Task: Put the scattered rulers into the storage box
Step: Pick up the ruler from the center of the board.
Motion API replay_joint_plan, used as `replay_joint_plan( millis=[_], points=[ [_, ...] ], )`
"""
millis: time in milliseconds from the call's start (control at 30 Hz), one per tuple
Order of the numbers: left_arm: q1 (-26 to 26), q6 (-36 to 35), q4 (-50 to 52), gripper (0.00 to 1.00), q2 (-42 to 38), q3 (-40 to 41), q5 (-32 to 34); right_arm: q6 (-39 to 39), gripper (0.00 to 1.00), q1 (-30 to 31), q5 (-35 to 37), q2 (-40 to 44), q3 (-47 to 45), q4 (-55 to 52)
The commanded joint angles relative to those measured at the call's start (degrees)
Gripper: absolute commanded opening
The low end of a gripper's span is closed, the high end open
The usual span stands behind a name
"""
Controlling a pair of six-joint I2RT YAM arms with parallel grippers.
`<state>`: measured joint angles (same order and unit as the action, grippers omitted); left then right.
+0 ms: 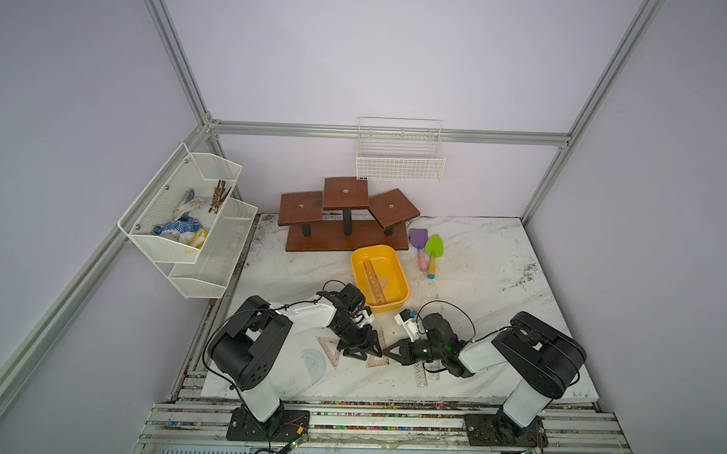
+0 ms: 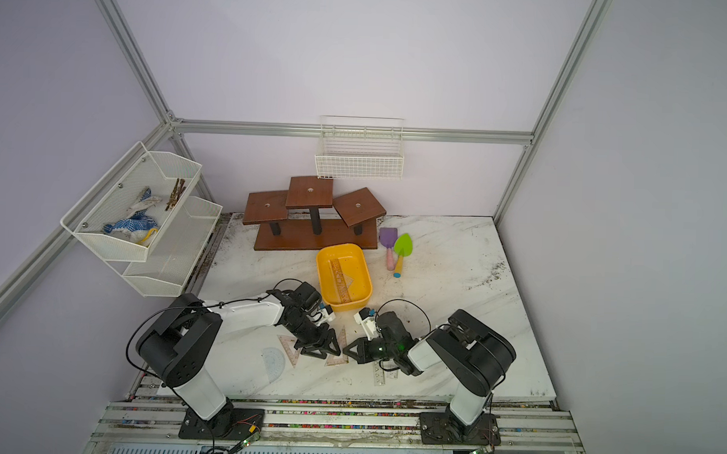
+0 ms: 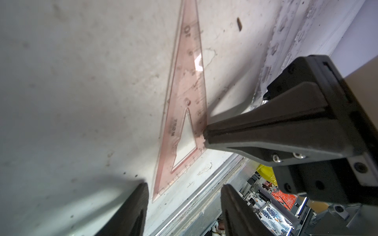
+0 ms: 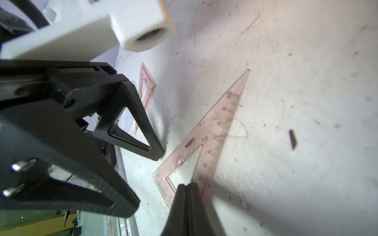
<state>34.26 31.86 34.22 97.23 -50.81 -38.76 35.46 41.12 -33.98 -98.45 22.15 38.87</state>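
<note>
Near table front, left to right: left gripper [image 3: 185, 204], jaws apart, nothing held. Pink set square [image 3: 184, 114] flat on table, short end at that gap, long axis running away. Right gripper [image 3: 205, 134], jaws together, tip pressing the square's edge. Yellow box [image 1: 386, 307] beyond. Left arm judged nearer.

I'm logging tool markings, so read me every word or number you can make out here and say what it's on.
"10": on the pink transparent triangular set square, beside its scale near the narrow tip.
Brand print beside its triangular cut-out: too blurred to read.
Its other scale numbers: too small to read reliably.
Markings on the rulers in the yellow plastic storage box: too small to read.
</note>
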Motion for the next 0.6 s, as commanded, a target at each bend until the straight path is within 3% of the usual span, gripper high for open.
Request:
replay_joint_plan(
  millis=[0,567],
  points=[
    [0.44,-1.10,2.79,0.62,0.75,1.05,5.41,-1.27,0.06,-0.17,4.83,-1.74,-2.64,-12.14],
    [1.51,-0.39,1.03,0.63,2.04,1.31,4.08,-1.47,0.05,-0.17,5.12,-1.20,-2.49,-13.13]
  ],
)
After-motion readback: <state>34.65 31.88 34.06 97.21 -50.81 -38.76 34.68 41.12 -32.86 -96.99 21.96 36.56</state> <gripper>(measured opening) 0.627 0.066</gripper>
